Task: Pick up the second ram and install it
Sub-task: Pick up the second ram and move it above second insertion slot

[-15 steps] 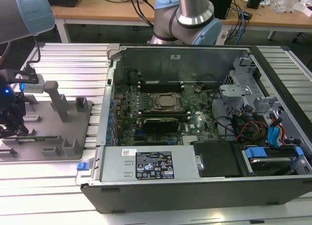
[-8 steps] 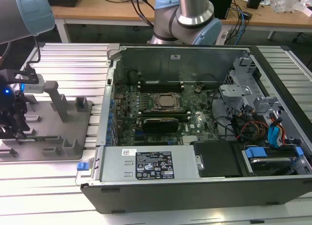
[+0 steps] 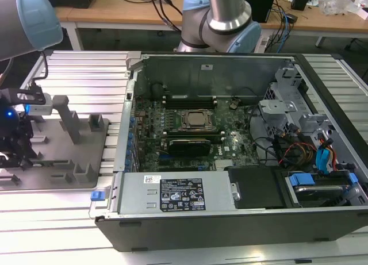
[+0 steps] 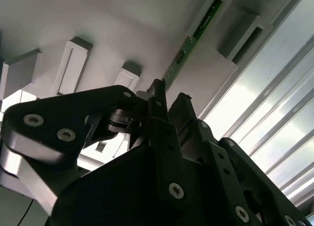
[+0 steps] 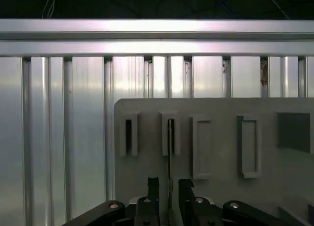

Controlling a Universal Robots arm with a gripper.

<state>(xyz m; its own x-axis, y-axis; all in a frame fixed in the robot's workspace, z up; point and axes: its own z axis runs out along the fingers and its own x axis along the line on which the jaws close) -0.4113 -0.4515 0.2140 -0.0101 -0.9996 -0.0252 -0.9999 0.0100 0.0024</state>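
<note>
1. One grey tray point(image 3: 57, 156) is counted on the worktop point(image 3: 80, 69).
2. One second ram point(image 4: 197, 32) is counted, standing in the grey tray.
3. Two fingers point(image 5: 153, 191) are counted at the grey tray.
4. One open computer case point(image 3: 230, 225) is counted beside the grey tray.

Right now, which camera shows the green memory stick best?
The second wrist view: the second ram shows its green face, standing in the grey tray. The first wrist view sees it edge-on between the fingertips of the open gripper. The exterior view gives the gripper over that tray.
</note>
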